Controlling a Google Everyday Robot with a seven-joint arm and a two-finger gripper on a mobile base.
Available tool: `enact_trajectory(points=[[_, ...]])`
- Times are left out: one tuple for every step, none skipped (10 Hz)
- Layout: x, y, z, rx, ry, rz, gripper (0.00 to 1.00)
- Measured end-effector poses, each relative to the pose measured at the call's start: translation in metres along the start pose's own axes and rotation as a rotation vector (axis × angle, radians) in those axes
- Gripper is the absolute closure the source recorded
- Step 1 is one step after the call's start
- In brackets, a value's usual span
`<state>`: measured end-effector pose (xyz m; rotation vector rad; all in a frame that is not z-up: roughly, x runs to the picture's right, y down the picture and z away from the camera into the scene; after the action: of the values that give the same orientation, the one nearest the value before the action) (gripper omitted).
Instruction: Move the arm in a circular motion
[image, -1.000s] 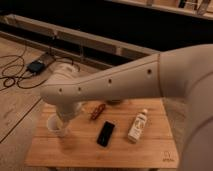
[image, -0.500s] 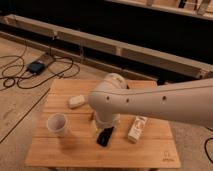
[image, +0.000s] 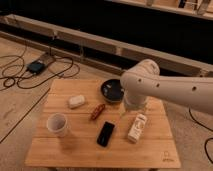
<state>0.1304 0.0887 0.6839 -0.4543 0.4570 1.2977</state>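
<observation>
Over the table (image: 75, 150), hand (image: 128, 111) beneath arm (image: 165, 87)

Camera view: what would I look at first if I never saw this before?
The big cream-white arm reaching in from the right, its rounded joint hanging over the back of the wooden table. Its gripper is hidden behind that joint, near the dark bowl. Next, the small things on the table: a white cup front left, a black phone in the middle, a bottle beside it.
</observation>
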Motion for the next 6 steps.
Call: enact_trajectory(points=[[-0.021, 0.001, -0.001, 0.011, -0.012, -0.015, 0.30], [-0.059, 0.010, -0.004, 0.028, -0.028, -0.050, 0.30], [-0.096, 0.032, -0.009, 0.029, -0.045, -0.097, 0.30], [-0.120, 0.052, -0.012, 0.026, -0.058, -0.133, 0.30], [-0.141, 0.073, -0.016, 0.019, -0.070, -0.169, 0.30], [-0.170, 0.110, -0.023, 0.007, -0.091, -0.237, 0.30]])
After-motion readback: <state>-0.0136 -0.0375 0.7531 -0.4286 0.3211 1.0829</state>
